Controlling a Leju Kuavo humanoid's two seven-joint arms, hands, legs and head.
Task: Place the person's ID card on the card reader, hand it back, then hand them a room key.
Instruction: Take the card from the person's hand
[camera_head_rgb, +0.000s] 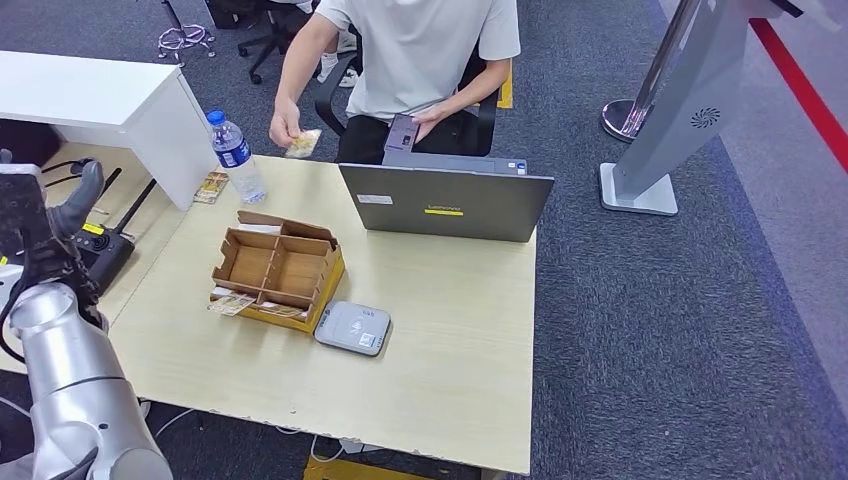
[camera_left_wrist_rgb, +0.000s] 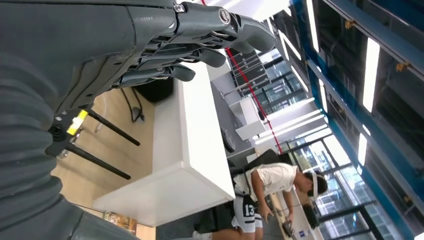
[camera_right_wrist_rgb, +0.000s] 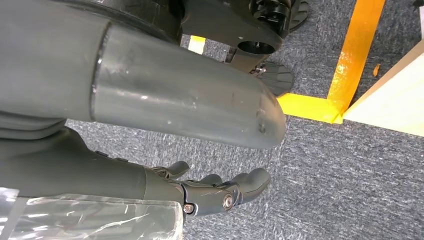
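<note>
My left hand (camera_head_rgb: 60, 215) is raised beside the table's (camera_head_rgb: 440, 370) near-left corner, fingers (camera_left_wrist_rgb: 200, 55) loosely apart and holding nothing. My right hand (camera_right_wrist_rgb: 215, 192) hangs over the carpet, fingers slack and empty. On the table, the grey card reader (camera_head_rgb: 352, 328) lies nearest me, touching the cardboard organiser (camera_head_rgb: 278, 268). Beyond the organiser, past the water bottle (camera_head_rgb: 236, 156), the person's hand (camera_head_rgb: 285, 128) holds out the ID card (camera_head_rgb: 303, 143) over the table's far edge. I judge it thin, stiff, light and slick, so I should pinch its free edge firmly.
</note>
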